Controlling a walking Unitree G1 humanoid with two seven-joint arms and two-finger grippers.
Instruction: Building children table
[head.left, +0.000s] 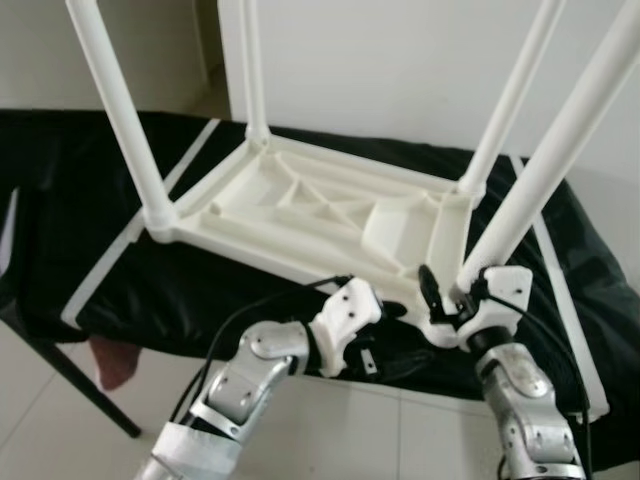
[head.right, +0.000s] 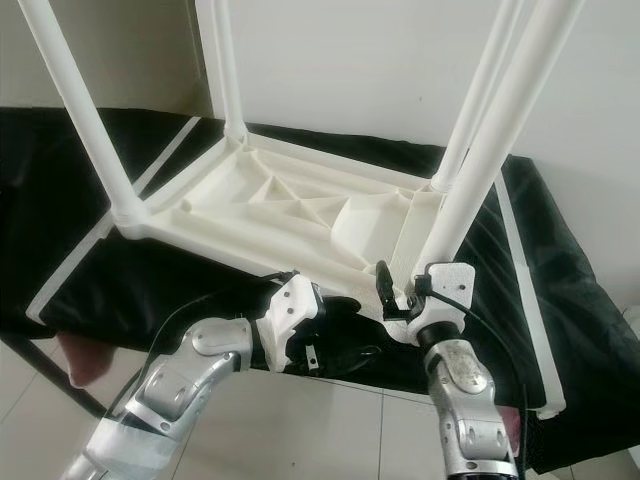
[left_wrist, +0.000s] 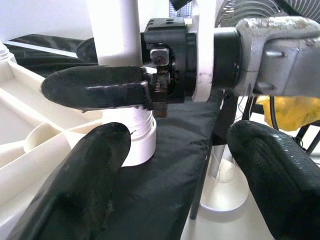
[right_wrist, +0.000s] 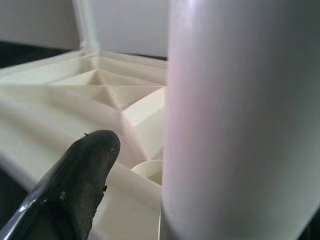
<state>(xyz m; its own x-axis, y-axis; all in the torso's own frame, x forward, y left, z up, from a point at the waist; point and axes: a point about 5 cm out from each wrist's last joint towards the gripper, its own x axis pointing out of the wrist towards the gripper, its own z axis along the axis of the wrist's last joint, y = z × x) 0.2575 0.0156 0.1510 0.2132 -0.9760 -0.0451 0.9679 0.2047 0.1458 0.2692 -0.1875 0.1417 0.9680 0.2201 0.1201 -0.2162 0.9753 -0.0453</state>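
Left gripper (head.left: 395, 335): we see our left arm reach in from the near left, its white wrist housing just below the near edge of the upturned table. In the left wrist view its two black fingers (left_wrist: 85, 175) stand wide apart with nothing between them, pointing at the base of the near right leg.

Right gripper (head.left: 440, 295): our right arm rises from the near right to the table's near right corner. One black finger (right_wrist: 82, 182) lies along the left side of the leg there; the other side is hidden behind the leg, so we cannot tell whether it grips the leg.

Near right leg (head.left: 555, 150): a white tube seated in the corner socket, leaning up and to the right.

Children's table (head.left: 320, 210): white plastic, lying upside down on the worktop, ribbed underside up, with four legs standing from its corners.

Near left leg (head.left: 120, 115): upright in its corner, tilted slightly left.

Far legs (head.left: 255, 70): two more white tubes at the far corners.

Worktop (head.left: 150, 290): covered by a black cloth with white stripes, running left to right under the table.

Floor (head.left: 330, 430): pale tiles, nearest us.

Wall (head.left: 400, 70): plain and white, beyond the worktop.
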